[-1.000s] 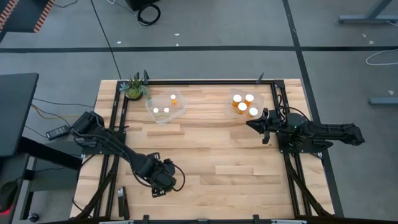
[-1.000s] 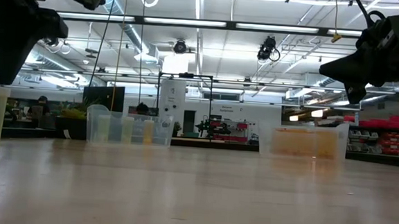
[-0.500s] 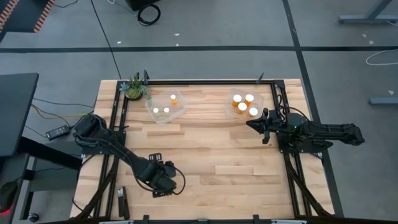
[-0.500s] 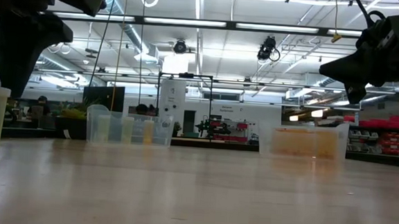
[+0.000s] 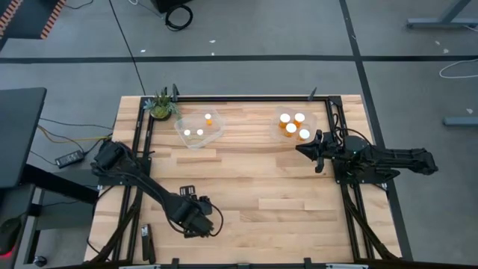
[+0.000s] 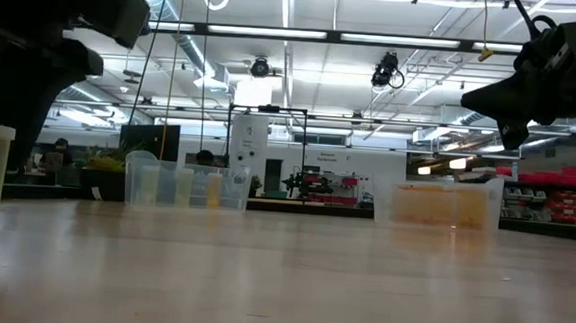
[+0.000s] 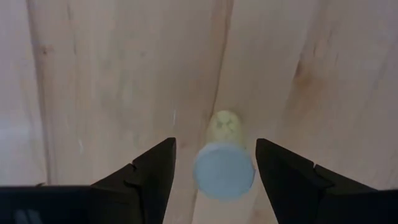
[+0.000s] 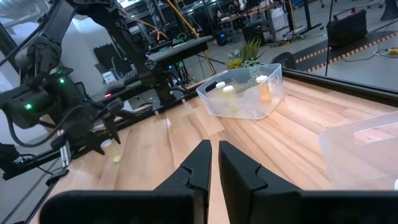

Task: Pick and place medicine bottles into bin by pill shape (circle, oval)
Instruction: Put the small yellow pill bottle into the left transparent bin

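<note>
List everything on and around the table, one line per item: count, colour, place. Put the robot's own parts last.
Medicine bottle on the table: one, pale amber with white cap, upright near the table's front left, between the left end effector's fingers but not gripped.
Left tub: one, clear, back left of centre; three white caps show inside.
Right tub: one, clear, back right; four white caps show inside.
Plant: one, green, back left corner.
Table: one, light wood with a black frame.
Left end effector: one, dark, open, over the lone bottle.
Right end effector: one, dark, shut, empty, raised in front of the right tub.
</note>
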You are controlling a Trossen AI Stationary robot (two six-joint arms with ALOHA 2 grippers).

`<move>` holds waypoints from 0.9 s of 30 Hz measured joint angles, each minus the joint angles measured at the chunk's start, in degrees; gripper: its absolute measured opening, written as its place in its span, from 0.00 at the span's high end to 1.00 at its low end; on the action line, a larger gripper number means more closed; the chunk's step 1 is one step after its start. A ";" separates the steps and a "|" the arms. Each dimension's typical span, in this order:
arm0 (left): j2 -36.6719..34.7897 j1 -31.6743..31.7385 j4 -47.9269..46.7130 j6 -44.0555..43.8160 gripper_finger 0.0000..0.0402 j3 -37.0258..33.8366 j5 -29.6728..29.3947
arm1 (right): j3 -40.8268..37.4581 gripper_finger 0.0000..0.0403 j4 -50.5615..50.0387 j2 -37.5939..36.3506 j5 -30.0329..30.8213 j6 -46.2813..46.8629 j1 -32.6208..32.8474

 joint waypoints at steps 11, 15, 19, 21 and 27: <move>2.04 -0.28 2.89 -0.35 0.55 -0.02 0.15 | 0.00 0.91 -0.06 0.00 0.00 0.00 0.00; 2.04 -0.28 2.80 -1.06 0.60 -0.02 0.13 | 0.00 0.91 -0.06 0.00 0.00 0.00 0.01; 2.04 -0.28 2.79 -1.53 0.66 -0.02 0.47 | 0.00 0.91 -0.06 0.00 0.00 0.00 0.00; 2.04 -0.28 2.78 -1.57 0.69 -0.02 0.89 | 0.00 0.91 -0.06 0.00 0.00 0.00 0.01; 2.01 0.13 2.87 -3.08 0.73 -0.02 2.72 | 0.00 0.91 -0.06 0.00 0.00 0.00 -0.01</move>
